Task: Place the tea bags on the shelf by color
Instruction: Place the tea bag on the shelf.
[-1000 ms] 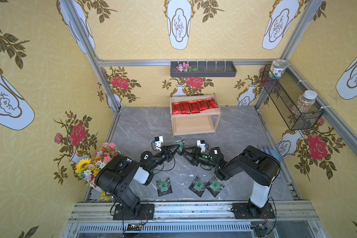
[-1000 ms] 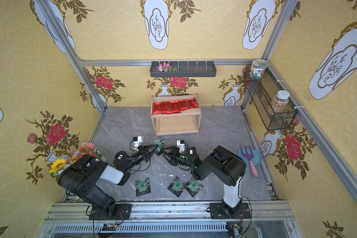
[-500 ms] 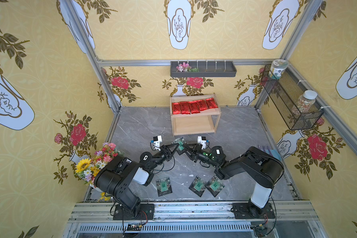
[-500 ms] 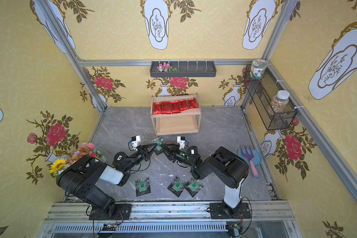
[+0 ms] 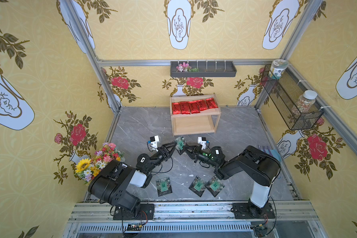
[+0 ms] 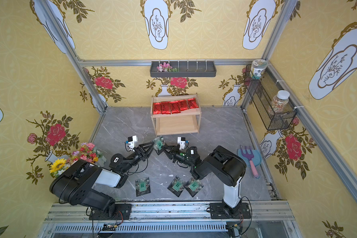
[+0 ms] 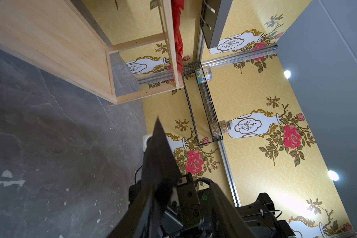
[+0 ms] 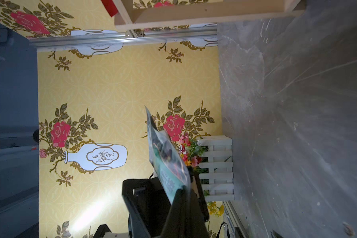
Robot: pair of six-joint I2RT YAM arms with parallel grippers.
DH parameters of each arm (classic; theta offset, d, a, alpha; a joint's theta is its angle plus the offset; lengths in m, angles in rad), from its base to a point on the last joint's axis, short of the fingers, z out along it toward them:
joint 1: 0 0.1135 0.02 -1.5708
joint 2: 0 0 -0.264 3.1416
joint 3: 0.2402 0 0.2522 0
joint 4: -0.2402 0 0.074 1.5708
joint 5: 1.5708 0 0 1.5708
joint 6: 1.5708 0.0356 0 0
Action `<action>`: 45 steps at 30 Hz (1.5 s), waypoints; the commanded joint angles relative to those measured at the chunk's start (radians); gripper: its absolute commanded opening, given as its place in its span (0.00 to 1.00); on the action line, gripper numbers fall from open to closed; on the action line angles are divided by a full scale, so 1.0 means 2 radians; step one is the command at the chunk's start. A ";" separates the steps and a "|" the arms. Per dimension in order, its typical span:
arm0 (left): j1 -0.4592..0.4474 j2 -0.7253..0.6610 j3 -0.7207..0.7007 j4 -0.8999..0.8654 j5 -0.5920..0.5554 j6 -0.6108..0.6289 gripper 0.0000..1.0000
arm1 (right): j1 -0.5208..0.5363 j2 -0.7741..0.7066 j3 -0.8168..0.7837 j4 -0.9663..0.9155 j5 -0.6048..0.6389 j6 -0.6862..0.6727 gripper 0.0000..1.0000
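Observation:
A green tea bag [image 5: 180, 143] [image 6: 159, 143] hangs above the floor just in front of the shelf [image 5: 194, 126]. My right gripper [image 5: 182, 148] [image 8: 180, 192] is shut on the lower edge of this packet [image 8: 167, 156]. My left gripper [image 5: 174, 145] meets it from the other side, jaws open, with its fingers [image 8: 132, 195] standing apart on both sides of the packet. In the left wrist view the packet [image 7: 159, 156] shows edge-on and dark. Three more green tea bags [image 5: 163, 186] [image 5: 197, 185] [image 5: 214, 185] lie near the front rail. Several red tea bags [image 5: 194, 106] fill the top tier.
The shelf's lower board holds nothing. A flower bouquet [image 5: 99, 160] behind a white fence [image 8: 215, 169] stands at the left wall. A toy fork and dustpan [image 6: 249, 158] lie at the right. A grey wall tray [image 5: 203, 69] and a wire basket [image 5: 291, 103] with jars hang higher up.
Both grippers moved with the green tea bag a little upward. The right gripper closed on the packet, and the left gripper opened off it.

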 commanded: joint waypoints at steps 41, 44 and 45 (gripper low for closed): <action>0.064 -0.325 0.066 -0.568 -0.057 0.207 0.72 | -0.038 0.226 0.338 -0.174 0.193 -0.160 0.06; 0.066 -0.324 0.066 -0.568 -0.056 0.208 0.72 | -0.038 0.240 0.353 -0.179 0.191 -0.155 0.06; 0.066 -0.323 0.066 -0.567 -0.056 0.208 0.72 | -0.038 0.244 0.357 -0.180 0.190 -0.155 0.06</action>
